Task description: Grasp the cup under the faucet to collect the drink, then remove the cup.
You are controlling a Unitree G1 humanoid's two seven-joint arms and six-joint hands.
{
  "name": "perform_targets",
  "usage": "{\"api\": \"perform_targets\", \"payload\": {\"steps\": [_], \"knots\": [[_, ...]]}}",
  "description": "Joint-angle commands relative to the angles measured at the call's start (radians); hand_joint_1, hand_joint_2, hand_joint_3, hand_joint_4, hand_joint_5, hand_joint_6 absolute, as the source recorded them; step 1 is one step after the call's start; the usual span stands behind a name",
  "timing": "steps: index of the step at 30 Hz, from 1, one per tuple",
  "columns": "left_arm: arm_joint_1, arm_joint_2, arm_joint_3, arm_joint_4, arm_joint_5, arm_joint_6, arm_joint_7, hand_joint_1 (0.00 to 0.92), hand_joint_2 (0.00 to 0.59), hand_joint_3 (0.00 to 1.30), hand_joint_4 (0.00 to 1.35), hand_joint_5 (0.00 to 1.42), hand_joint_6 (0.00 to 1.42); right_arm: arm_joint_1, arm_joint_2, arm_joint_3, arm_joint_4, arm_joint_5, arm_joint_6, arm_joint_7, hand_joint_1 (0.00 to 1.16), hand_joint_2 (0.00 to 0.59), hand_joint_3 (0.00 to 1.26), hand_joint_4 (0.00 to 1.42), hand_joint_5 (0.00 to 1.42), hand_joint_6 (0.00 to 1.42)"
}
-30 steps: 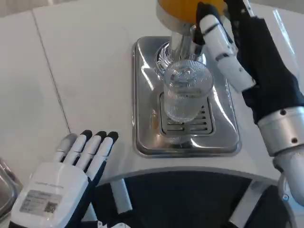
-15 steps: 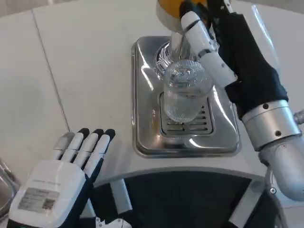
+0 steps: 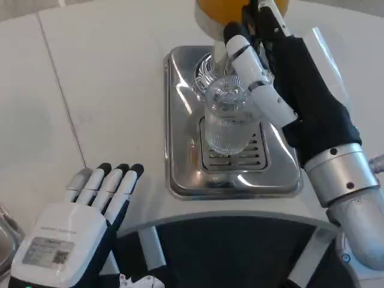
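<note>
Ribbed clear glass marked the cup (image 3: pixel 226 119) on my feed; it stood upright on the slotted grate of the shiny steel drip tray (image 3: pixel 180 150), directly below the metal faucet (image 3: pixel 221 55) of the dispenser, whose orange body (image 3: pixel 225 11) sat at the top edge of the view. I could not tell from this angle whether any drink was in the cup. My right robot hand (image 3: pixel 282 78) reached in from the right side, its white fingers (image 3: pixel 252 63) held well above the cup, up by the dispenser, not touching the cup. That robot hand had not closed around the cup. The silver right forearm (image 3: pixel 339 180) ran down toward the lower right corner. My left robot hand (image 3: pixel 78 222) was held at the lower left above the white counter (image 3: pixel 108 78), well apart from the tray, palm down with its black-tipped fingers (image 3: pixel 114 183) stretched flat, close side by side, holding nothing.
</note>
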Motion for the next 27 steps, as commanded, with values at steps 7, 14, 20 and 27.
{"api": "perform_targets", "payload": {"steps": [7, 14, 20, 27], "knots": [[0.002, -0.007, 0.003, 0.01, -0.012, -0.003, 0.003, 0.004, 0.102, 0.0, 0.0, 0.0, 0.04, -0.027, -0.073, 0.047, -0.014, -0.054, 0.021, 0.051, 0.02, 0.511, 0.0, 0.0, 0.0, 0.02], [0.002, -0.017, 0.004, 0.011, -0.017, -0.003, 0.012, 0.0, 0.099, 0.0, 0.0, 0.0, 0.04, -0.077, -0.16, 0.116, -0.024, -0.179, 0.053, 0.149, 0.0, 0.517, 0.0, 0.0, 0.0, 0.03], [0.0, -0.02, 0.004, 0.015, -0.019, -0.004, 0.013, 0.0, 0.098, 0.0, 0.0, 0.0, 0.04, -0.103, -0.226, 0.169, -0.041, -0.298, 0.057, 0.243, 0.0, 0.492, 0.02, 0.0, 0.0, 0.04], [-0.02, -0.035, 0.008, 0.027, -0.03, 0.009, 0.016, 0.0, 0.098, 0.0, 0.0, 0.0, 0.04, -0.139, -0.252, 0.214, -0.054, -0.439, 0.055, 0.335, 0.0, 0.505, 0.04, 0.0, 0.0, 0.05]]}}
